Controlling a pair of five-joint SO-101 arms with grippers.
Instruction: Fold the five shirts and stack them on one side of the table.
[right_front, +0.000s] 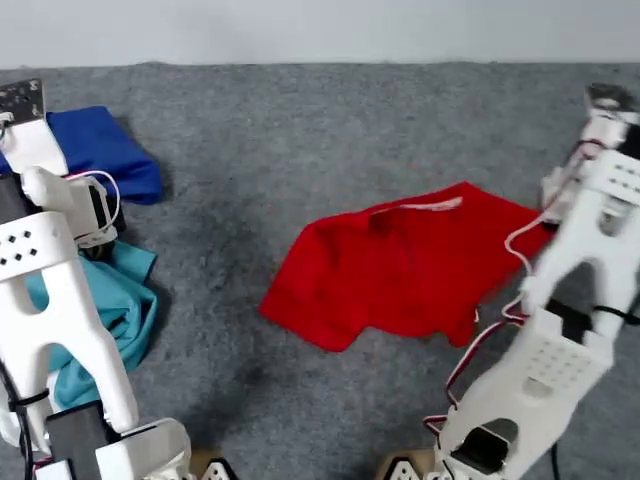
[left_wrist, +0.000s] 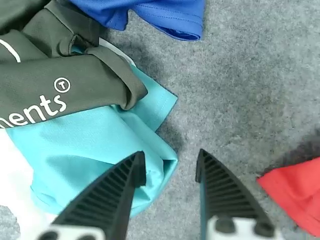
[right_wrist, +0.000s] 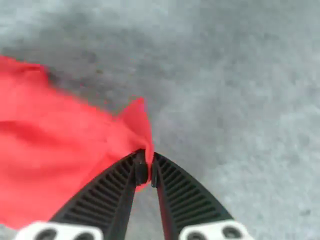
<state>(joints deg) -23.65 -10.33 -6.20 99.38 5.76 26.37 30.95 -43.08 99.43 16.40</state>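
Red shirt (right_front: 400, 265) lies spread and rumpled near the middle of the grey tabletop (right_front: 300, 130), collar toward the far edge, not yet folded. The right hand (right_wrist: 145, 157) has pinched a corner of its hem: in the right wrist view the jaws stand nearly closed with a peak of red fabric caught between them. That hold at an outer corner suits pulling one side outward to spread the shirt, which I judge to be the work in hand before the first fold.

On the other side of the tabletop the remaining garments sit heaped together, presumably a waiting pile and not a finished stack, since none looks squared off. A teal shirt (left_wrist: 80, 150) lies lowest, a dark shirt (left_wrist: 60, 85) with white lettering is draped over it, and a blue shirt (left_wrist: 165, 15) sits just beyond. A white cloth (left_wrist: 12, 170) shows beside the teal one; it may be the fifth shirt, though too little shows to say.

The left hand (left_wrist: 170, 162) hangs over the teal shirt's edge, jaws parted partway and holding nothing, well apart from the red shirt.
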